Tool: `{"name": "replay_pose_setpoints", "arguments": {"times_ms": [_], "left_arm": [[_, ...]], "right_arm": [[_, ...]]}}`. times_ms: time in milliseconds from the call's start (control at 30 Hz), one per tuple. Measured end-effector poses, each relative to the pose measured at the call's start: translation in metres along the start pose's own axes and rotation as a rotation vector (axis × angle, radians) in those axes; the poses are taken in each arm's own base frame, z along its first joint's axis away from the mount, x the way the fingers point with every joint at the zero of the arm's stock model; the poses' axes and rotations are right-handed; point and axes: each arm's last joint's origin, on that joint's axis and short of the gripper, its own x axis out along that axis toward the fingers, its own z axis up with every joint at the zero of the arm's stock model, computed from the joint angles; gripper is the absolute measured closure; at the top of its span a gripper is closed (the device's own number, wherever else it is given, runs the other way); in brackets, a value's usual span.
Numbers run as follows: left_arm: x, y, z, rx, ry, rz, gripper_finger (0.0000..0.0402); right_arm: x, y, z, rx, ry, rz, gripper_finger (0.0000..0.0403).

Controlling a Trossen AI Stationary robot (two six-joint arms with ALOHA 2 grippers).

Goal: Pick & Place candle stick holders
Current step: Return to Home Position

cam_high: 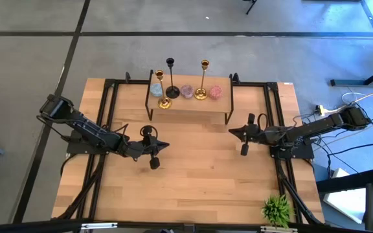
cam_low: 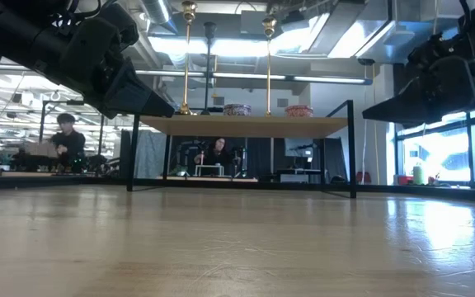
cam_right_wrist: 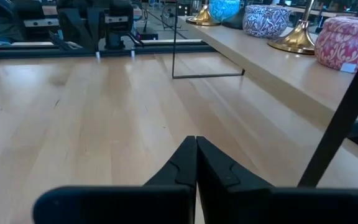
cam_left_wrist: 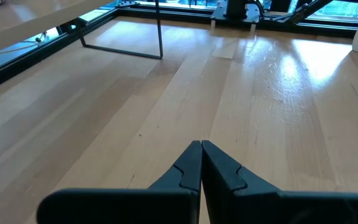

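On the shelf (cam_high: 190, 105) stand all three candle stick holders (cam_high: 201, 94) (two gold, one black); in front of it hang the left gripper (cam_high: 166, 145) and right gripper (cam_high: 231, 132), both closed, empty.

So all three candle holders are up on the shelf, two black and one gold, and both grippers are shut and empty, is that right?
Not quite: the colours are swapped. The high view shows two gold holders and one black holder, all three on the shelf. The rest stands: the left gripper and right gripper are shut and empty.
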Motion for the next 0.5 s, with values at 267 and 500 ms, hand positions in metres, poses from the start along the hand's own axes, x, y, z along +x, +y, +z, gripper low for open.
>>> {"name": "replay_pose_setpoints", "arguments": {"times_ms": [267,500], "left_arm": [[0.0,0.0,0.0,0.0,0.0,0.0,0.04],[0.0,0.0,0.0,0.0,0.001,0.0,0.04]], "right_arm": [[-0.003,-0.003,0.005,-0.022,-0.041,-0.051,0.0398],[-0.011,-0.007,0.007,-0.036,-0.047,-0.051,0.0398]]}}
